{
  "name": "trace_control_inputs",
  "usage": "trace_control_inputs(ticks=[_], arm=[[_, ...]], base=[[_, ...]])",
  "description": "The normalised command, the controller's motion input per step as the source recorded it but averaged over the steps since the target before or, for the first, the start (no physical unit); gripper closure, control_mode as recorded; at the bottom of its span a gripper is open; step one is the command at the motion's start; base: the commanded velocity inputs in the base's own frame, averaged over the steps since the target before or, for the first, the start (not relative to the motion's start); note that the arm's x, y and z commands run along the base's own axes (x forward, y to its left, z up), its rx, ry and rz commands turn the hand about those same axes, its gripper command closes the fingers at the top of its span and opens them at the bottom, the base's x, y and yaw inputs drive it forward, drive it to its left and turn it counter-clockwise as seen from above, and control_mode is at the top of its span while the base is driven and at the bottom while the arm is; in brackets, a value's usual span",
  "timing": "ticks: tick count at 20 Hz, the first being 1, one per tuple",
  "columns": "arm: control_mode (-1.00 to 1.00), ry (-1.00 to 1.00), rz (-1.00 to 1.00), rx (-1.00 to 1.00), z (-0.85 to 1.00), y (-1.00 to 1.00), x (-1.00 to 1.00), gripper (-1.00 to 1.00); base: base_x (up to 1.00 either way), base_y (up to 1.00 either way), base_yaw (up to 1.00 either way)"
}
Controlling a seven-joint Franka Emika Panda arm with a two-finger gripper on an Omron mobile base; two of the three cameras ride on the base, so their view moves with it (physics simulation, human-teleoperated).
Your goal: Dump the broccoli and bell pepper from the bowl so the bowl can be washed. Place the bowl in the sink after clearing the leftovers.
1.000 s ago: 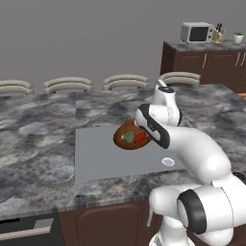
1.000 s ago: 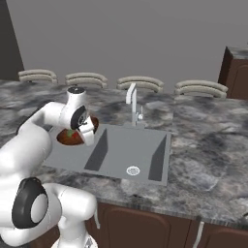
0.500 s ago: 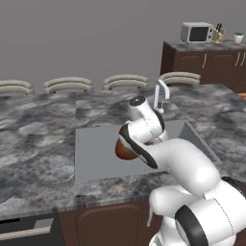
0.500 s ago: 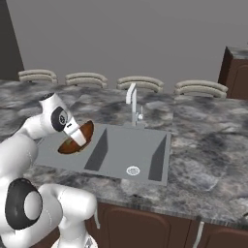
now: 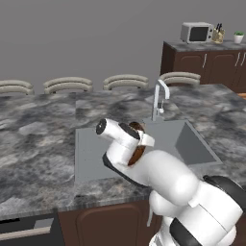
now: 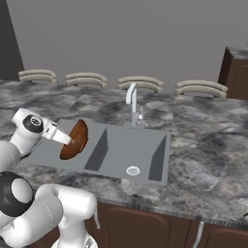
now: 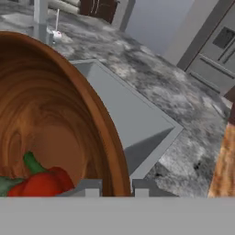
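Bowl (image 6: 74,141): tipped steeply on edge over sink (image 6: 121,154), rim clamped in claw (image 7: 115,186). Pepper (image 7: 41,182): inside bowl, at low side, near fingertips (image 7: 87,187).

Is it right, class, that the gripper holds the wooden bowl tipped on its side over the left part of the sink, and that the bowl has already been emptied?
Not quite. The gripper does hold the bowl tipped over the sink's left part, but it is not empty: the hand view shows the bell pepper inside, with some green beside it.
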Motion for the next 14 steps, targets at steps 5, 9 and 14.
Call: trace_control_inputs(ticks=[5,9,14], arm=[[-1.0,-0.11,-0.09,-0.49,0.39,0.3,0.28,1.0],[-1.0,-0.02,-0.08,-0.26,0.2,0.23,0.52,1.0],[-1.0,0.08,0.06,-0.29,-0.29,0.51,0.03,1.0]], base=[[0.0,0.0,0.0],[0.0,0.0,0.0],[0.0,0.0,0.0]])
